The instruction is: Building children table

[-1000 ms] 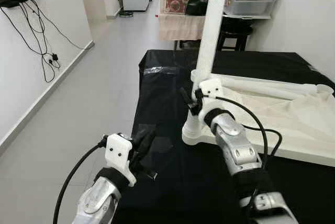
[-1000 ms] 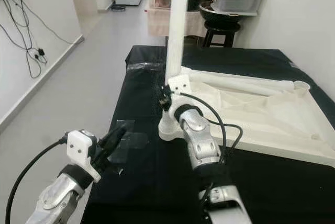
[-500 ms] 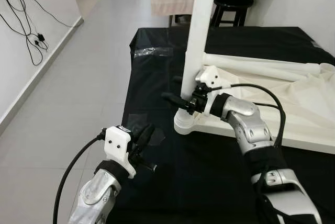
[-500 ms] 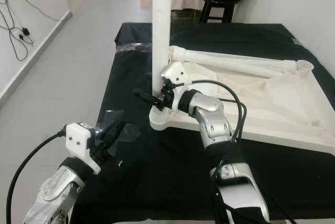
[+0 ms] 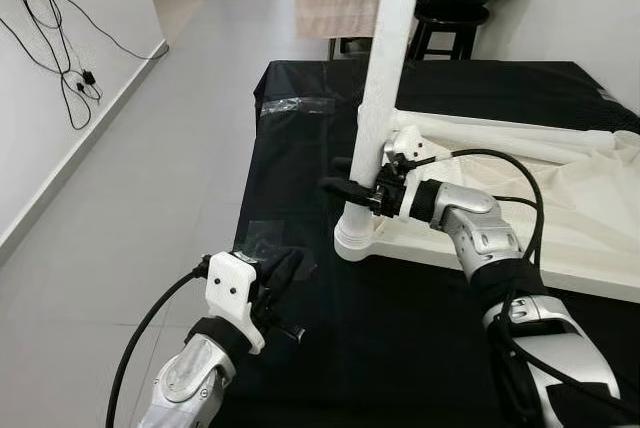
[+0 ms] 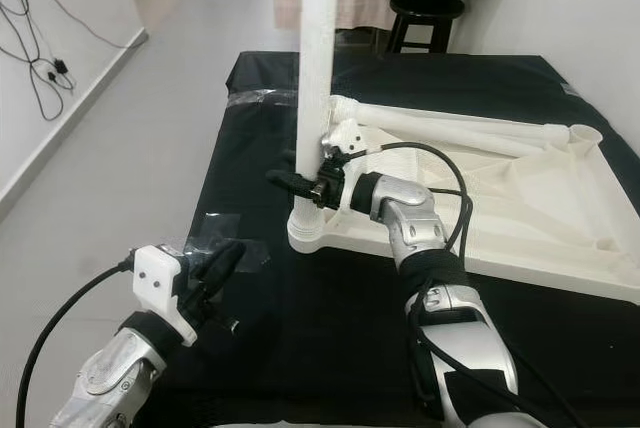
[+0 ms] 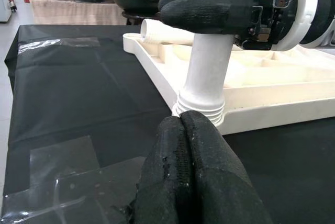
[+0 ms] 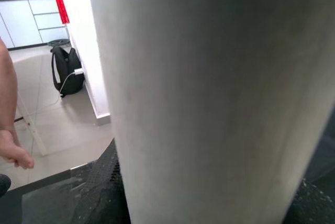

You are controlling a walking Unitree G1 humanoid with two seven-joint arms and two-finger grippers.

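1. A white children's table (image 5: 560, 238) lies upside down on the black-covered tabletop (image 5: 400, 348), reaching toward the tabletop's right edge.
2. A white leg (image 5: 385, 78) stands upright in the socket at the upturned table's near-left corner; its ribbed base (image 7: 199, 110) sits in that socket.
3. The right gripper (image 5: 350, 186) reaches the leg from the right, low on the post. Its black fingers (image 7: 209, 10) are closed around the leg, one on each side.
4. The left gripper (image 5: 280, 270) rests on the tabletop's left edge, near the front, apart from the leg. Its fingers (image 7: 191, 177) are pressed together and hold nothing.
5. A second white leg (image 6: 450, 130) lies flat along the far side of the upturned table.
6. Clear tape patches (image 7: 63, 177) lie on the black cover near the left edge.
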